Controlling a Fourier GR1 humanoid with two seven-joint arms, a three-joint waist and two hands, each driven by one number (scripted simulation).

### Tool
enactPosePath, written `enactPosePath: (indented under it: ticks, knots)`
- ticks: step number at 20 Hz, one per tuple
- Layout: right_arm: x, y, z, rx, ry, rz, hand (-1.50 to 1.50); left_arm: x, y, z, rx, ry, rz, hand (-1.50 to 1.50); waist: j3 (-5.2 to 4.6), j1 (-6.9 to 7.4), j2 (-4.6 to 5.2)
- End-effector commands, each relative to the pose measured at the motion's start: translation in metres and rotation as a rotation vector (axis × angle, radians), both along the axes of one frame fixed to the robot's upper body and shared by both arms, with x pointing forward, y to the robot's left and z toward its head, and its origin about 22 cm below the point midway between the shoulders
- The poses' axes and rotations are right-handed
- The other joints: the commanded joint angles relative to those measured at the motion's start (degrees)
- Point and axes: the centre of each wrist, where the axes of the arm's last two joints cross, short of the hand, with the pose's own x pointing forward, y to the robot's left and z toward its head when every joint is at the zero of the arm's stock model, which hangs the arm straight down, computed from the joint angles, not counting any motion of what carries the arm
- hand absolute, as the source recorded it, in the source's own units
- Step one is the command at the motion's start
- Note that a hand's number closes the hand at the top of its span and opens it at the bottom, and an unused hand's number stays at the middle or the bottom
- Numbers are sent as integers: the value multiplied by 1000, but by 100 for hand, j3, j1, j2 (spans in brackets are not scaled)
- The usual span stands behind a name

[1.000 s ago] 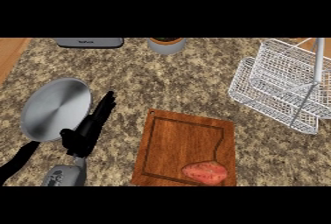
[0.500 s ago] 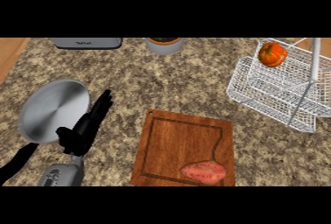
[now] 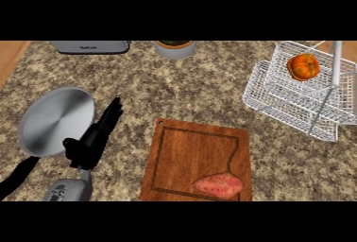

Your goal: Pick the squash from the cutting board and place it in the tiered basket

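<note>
One hand is visible to us: the left hand (image 3: 94, 139), at lower left of the frame, with its fingers straight and pressed together, pointing toward the upper right and holding nothing. We see its grey forearm (image 3: 70, 190) entering from the lower edge. We do not see the right hand in this view.

We locate the squash (image 3: 304, 66), orange and round, in the upper tier of the tiered basket (image 3: 296, 101), at upper right of the frame. The basket is white wire, with a vertical post beside the squash.

We locate the cutting board (image 3: 195, 158), brown wood with a groove near its edge, at lower centre. A reddish, lumpy item that looks like a sweet potato (image 3: 219, 185) lies on its lower right corner.

We note a round metal frying pan on the counter (image 3: 181, 87) just left of the left hand; we cannot tell whether they touch. At the upper edge we see a grey appliance (image 3: 90, 46) at left and a pale pot (image 3: 175, 48) near centre, both partly cut off.
</note>
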Motion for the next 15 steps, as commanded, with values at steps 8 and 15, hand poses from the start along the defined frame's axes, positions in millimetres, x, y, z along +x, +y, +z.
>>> enactPosePath:
  ticks: [8,15]
  knots:
    - [-109,-125,13,19,-290,-238,-150,10,12,13,1,-8,22,0,5,-107,-16]
    - [-208,-200,5,15,-285,-202,-150,-4,8,-5,-5,11,1,0,8,-66,2]
